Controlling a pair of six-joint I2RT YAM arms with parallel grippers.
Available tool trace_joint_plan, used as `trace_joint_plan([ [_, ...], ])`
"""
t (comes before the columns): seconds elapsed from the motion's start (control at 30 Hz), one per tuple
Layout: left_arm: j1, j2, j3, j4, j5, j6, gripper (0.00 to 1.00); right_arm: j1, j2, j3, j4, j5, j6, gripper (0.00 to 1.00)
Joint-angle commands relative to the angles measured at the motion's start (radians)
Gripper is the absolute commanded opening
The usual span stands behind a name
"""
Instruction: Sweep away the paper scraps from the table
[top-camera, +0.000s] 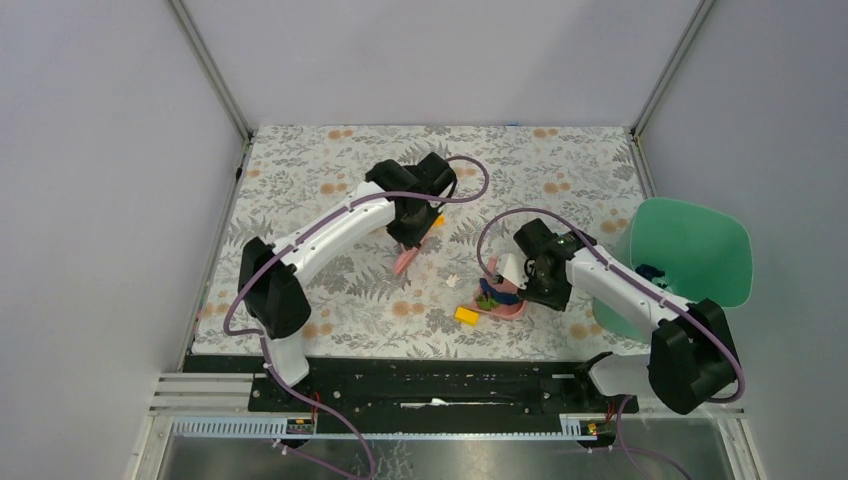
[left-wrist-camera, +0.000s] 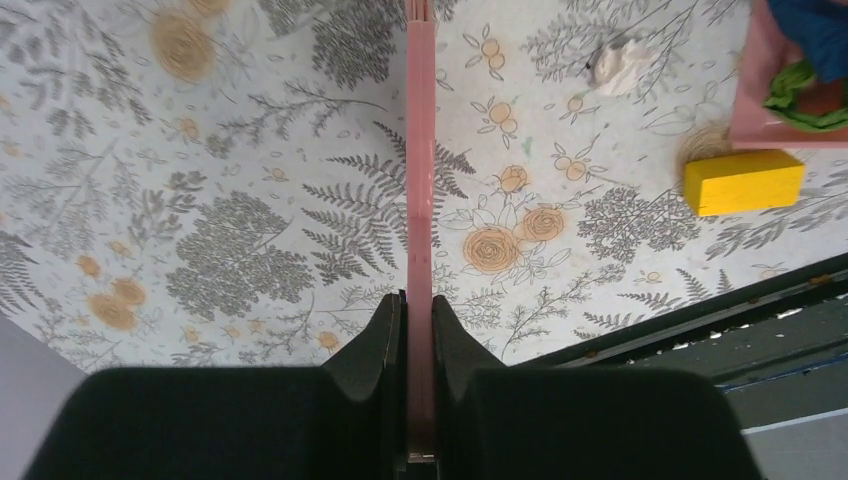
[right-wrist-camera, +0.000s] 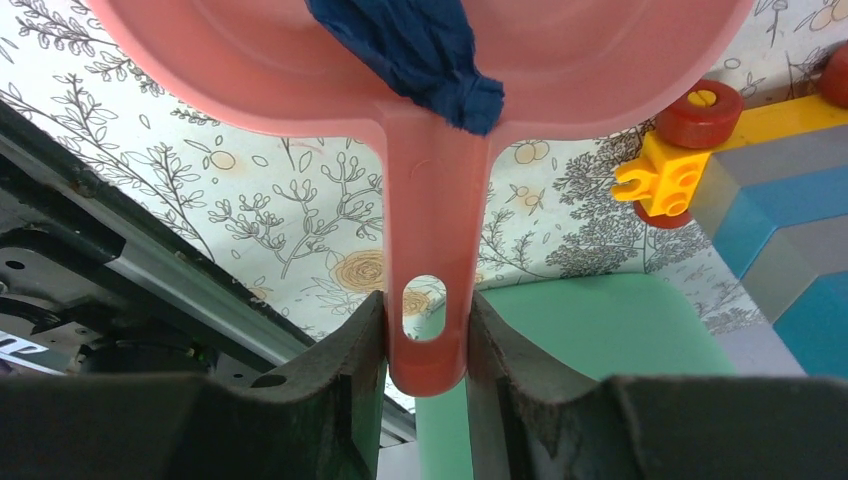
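One white paper scrap (left-wrist-camera: 620, 65) lies loose on the fern-print table (left-wrist-camera: 250, 150), also seen as the white scrap (top-camera: 452, 281) between the arms. My left gripper (left-wrist-camera: 420, 310) is shut on the pink brush (left-wrist-camera: 421, 150), seen edge-on and reaching forward over the table, left of the scrap. My right gripper (right-wrist-camera: 427, 320) is shut on the handle of the pink dustpan (right-wrist-camera: 560, 60). A dark blue paper scrap (right-wrist-camera: 410, 45) rests in the pan. In the left wrist view the dustpan (left-wrist-camera: 760, 110) also holds a green crumpled bit (left-wrist-camera: 800, 95).
A yellow block (left-wrist-camera: 743, 181) lies just in front of the dustpan, near the table's black front edge. A green bin (top-camera: 690, 255) stands at the right. Close by it sit a yellow wheeled block (right-wrist-camera: 665, 175) and a blue-grey block (right-wrist-camera: 790, 230).
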Motion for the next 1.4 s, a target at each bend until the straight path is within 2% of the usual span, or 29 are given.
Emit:
trace_joint_plan([
  [0.0,0.0,0.027,-0.044,0.065,0.036,-0.028,0.0,0.006,0.05,0.069,-0.034,0.0,-0.034,0.0],
  [0.1,-0.001,0.064,-0.064,0.124,0.136,-0.046,0.0,0.007,0.079,0.097,-0.024,-0.019,-0.024,0.0],
  [0.3,-0.002,0.115,-0.09,0.295,0.429,-0.123,0.0,0.007,0.119,0.108,0.012,-0.054,0.0,0.0],
  [0.57,-0.002,0.125,-0.044,0.393,0.551,-0.219,0.0,0.006,0.114,0.063,0.1,-0.075,0.056,0.0],
  [0.8,-0.001,0.074,-0.01,0.404,0.457,-0.23,0.0,0.007,0.068,-0.019,0.199,-0.103,0.125,0.0],
  [1.17,0.007,0.045,0.052,0.396,0.351,-0.178,0.0,0.005,-0.091,-0.168,0.379,-0.132,0.193,0.0],
  [1.37,0.007,-0.059,-0.031,0.534,0.307,-0.166,0.0,0.005,-0.14,-0.175,0.382,-0.148,0.227,0.0],
])
